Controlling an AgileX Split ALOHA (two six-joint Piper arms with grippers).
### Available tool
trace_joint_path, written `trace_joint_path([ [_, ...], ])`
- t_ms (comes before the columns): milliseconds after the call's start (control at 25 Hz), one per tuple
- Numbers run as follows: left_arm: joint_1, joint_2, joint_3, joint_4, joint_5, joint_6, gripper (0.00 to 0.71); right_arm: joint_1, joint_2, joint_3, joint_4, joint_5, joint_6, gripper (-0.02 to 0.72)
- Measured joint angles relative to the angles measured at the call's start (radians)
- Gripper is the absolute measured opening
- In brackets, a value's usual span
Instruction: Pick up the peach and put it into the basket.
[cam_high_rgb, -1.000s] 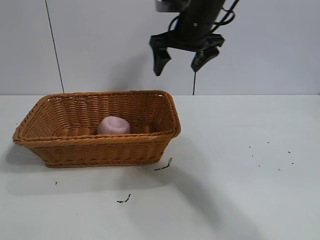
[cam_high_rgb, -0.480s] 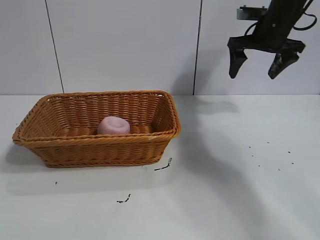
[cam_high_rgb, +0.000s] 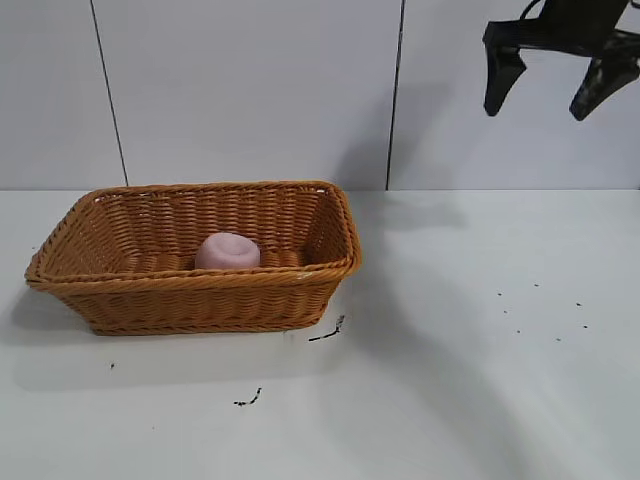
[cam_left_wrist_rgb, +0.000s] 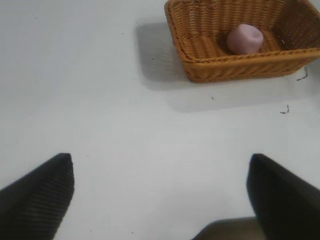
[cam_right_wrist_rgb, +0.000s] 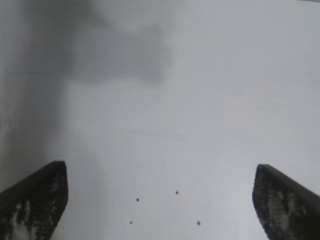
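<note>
The pale pink peach (cam_high_rgb: 227, 250) lies inside the orange-brown wicker basket (cam_high_rgb: 200, 305) at the table's left. My right gripper (cam_high_rgb: 537, 110) hangs high in the air at the far right, well away from the basket, open and empty. In the right wrist view it (cam_right_wrist_rgb: 159, 172) shows only bare white table between its wide-apart fingers. My left gripper (cam_left_wrist_rgb: 160, 159) is out of the exterior view. In the left wrist view it is open and empty over bare table, far from the basket (cam_left_wrist_rgb: 235, 70) and the peach (cam_left_wrist_rgb: 245, 38) in it.
Small dark scraps lie on the white table just in front of the basket's right corner (cam_high_rgb: 328, 331) and nearer the front (cam_high_rgb: 248, 400). A few dark specks (cam_high_rgb: 540, 310) dot the right side. A grey panelled wall stands behind the table.
My right gripper has moved from above the basket's right end to the far right and higher, open and empty throughout. The peach has stayed in the basket.
</note>
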Motion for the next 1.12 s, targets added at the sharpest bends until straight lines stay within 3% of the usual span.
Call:
trace_joint_path([
  [360,0.0,0.0,0.0,0.0,0.0,0.0,0.692,0.0,-0.583,0.602,-0.003,-0.008,0.0,0.689],
  [640,0.0,0.0,0.0,0.0,0.0,0.0,0.692,0.0,-1.04,0.935,-0.005,-0.126,0.0,0.689],
  [840,0.0,0.0,0.0,0.0,0.0,0.0,0.692,0.0,-1.356,1.09,-0.017,-0.177,0.0,0.689],
  [1120,0.0,0.0,0.0,0.0,0.0,0.0,0.692,0.0,-1.637,1.102,-0.019,-0.194,0.0,0.689],
])
